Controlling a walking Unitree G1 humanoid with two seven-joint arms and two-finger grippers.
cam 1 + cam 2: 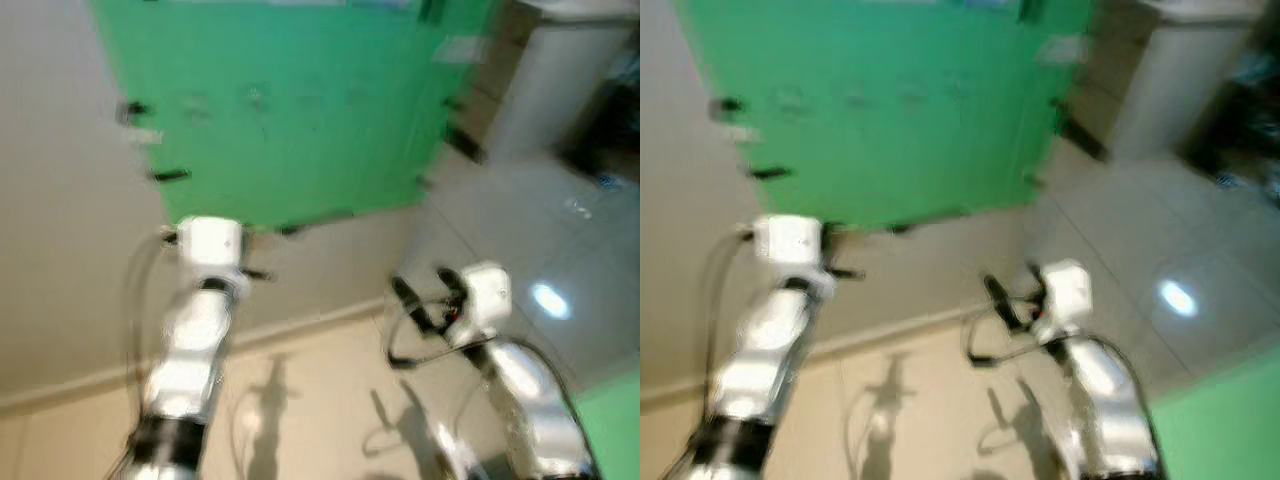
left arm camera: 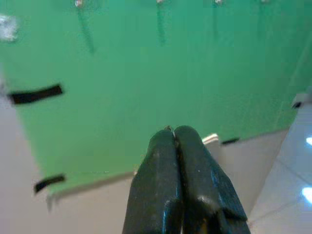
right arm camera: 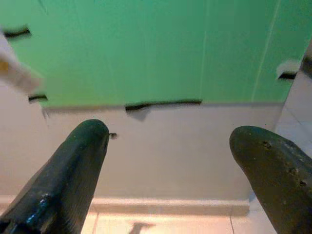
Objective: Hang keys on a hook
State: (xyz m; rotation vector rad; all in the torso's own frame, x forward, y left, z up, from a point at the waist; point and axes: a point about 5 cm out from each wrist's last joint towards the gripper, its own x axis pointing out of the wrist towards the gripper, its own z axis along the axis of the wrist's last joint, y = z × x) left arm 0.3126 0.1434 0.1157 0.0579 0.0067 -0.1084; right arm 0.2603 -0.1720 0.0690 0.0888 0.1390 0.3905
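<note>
Left gripper (image 2: 174, 132) has its two black fingers pressed right together with the keys held between them, and it points at the green sheet (image 2: 146, 73) taped to the wall. Right gripper (image 3: 168, 146) is spread wide and empty, aimed at the bare wall just under the sheet's lower edge. Can't spot much of the keys, honestly. The hooks (image 2: 159, 2) are tiny pegs in a row along the top edge of the left wrist frame, well above the fingertips. I'd say lift high and approach slowly, since the head views are blurry.
</note>
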